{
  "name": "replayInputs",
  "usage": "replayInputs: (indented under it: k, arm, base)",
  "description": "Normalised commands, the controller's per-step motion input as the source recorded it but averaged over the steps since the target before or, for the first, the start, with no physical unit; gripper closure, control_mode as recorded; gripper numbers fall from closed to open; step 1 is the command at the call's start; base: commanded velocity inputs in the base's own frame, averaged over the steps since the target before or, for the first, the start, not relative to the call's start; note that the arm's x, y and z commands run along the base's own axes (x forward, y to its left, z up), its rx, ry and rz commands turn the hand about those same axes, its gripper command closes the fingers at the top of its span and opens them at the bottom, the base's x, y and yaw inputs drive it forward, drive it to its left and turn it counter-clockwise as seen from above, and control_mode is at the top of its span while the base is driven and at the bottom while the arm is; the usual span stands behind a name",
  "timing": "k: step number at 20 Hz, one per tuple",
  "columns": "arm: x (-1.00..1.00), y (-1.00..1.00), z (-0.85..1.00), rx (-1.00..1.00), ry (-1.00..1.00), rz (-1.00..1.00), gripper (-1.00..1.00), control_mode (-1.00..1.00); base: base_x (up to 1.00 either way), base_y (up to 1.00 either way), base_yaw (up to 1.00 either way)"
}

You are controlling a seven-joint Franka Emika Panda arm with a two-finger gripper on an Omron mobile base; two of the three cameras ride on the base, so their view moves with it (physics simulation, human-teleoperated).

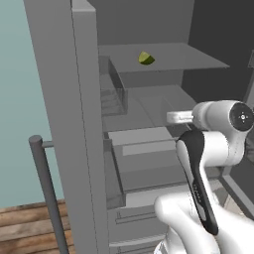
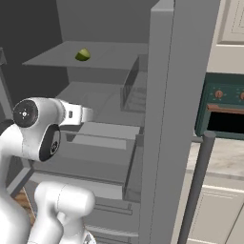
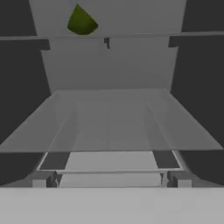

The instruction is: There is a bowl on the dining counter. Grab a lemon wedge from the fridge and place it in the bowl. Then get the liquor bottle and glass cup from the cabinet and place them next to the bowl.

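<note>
- While the fridge (image 1: 64,124) stands with its doors open, the robot faces the inside, and this looks like the first step of the job: getting the lemon wedge (image 1: 146,58).
- The lemon wedge sits on the top shelf (image 2: 109,55) inside the fridge, small and yellow-green, with nothing else near it.
- In the hand view the lemon wedge (image 3: 81,22) shows high up and to the left, above the edge of that top shelf.
- The hand points into the fridge at the height of the shelf below, so the wedge is up above where the hand is looking.
- The white arm (image 1: 213,149) is bent in front of the lower drawers (image 2: 100,143), with its wrist reaching in toward the fridge.
- The tool's jaws are spread wide, as far as they go, and they hold nothing.
- The tool is well apart from the lemon wedge.
- I think the next move needs the hand to go up and a bit to the left, then forward over the top shelf.
- The wedge is small and has a rounded side, so the jaws need to come down on both sides of it before they close.
- A green oven (image 2: 224,107) shows to the right, past the fridge door.
</note>
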Motion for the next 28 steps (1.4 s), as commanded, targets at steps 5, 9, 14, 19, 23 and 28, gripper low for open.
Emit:
replayInputs:
  k: [5,9,14,19,23,28]
  arm:
    - [0.07,0.36,0.66,-0.03,-0.11,-0.05,-1.0,-1.0]
    - [0.07,0.22,0.67,-0.13,-0.01,-0.14,-1.0,-1.0]
    - [0.02,0.06,0.58,-0.19,0.03,-0.11,-1.0,-1.0]
    - [0.01,0.0,0.4,-0.15,0.14,0.0,-1.0,-1.0]
    - [0.08,0.0,0.14,-0.07,0.11,0.02,-1.0,-1.0]
    - [0.21,0.0,0.05,-0.01,0.06,0.09,-1.0,-1.0]
  base:
    - [0.0,0.0,0.0]
    - [0.0,0.0,0.0]
    - [0.0,0.0,0.0]
    - [0.0,0.0,0.0]
    - [0.0,0.0,0.0]
    - [0.0,0.0,0.0]
